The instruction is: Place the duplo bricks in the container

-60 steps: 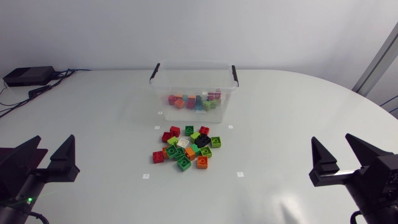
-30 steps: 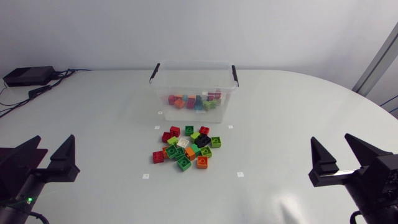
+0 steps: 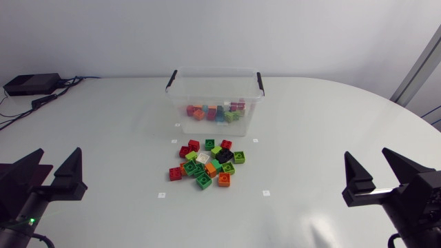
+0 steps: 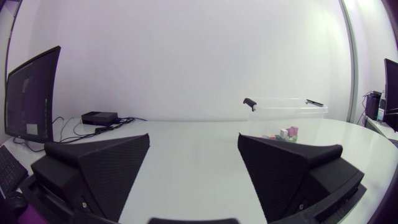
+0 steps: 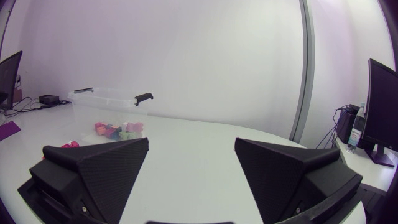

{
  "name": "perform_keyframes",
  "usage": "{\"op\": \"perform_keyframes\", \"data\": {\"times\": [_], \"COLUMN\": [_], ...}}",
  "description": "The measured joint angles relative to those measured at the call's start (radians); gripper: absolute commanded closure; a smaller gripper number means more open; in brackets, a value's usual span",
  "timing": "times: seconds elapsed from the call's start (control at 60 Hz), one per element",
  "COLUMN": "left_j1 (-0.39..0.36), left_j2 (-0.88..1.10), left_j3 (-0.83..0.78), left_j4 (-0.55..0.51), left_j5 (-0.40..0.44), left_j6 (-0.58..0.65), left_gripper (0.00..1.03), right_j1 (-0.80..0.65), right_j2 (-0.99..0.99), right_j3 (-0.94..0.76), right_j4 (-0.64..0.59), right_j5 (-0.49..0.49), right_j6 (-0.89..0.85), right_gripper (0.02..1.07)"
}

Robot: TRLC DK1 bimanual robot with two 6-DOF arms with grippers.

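While the clear container [image 3: 180,98] with black handles [image 3: 171,78] holds a handful of mixed-colour bricks [image 3: 215,111], a loose pile of red, green, orange, white and black duplo bricks [image 3: 208,164] lies just before it on the white table [image 3: 324,131]. Left gripper [image 3: 59,153] and right gripper [image 3: 366,153] gape wide, empty.

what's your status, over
Left gripper open, right gripper open, both empty. Brick pile loose in front of container; some bricks already inside. Nothing in the way.
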Motion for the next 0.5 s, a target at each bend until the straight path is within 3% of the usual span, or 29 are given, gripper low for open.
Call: {"op": "perform_keyframes", "data": {"times": [0.267,0.5], "left_j1": [0.000,-0.046], "left_j2": [0.021,0.206], "left_j3": [0.076,0.250], "left_j4": [-0.020,-0.054], "left_j5": [0.000,0.000], "left_j6": [0.000,0.000], "left_gripper": [0.06,0.06], "right_j1": [0.000,0.018], "right_j2": [0.004,0.094], "right_j3": [0.026,0.121], "right_j4": [-0.006,-0.005], "right_j5": [0.001,0.003], "right_j6": [0.000,0.000], "right_gripper": [0.07,0.07]}}
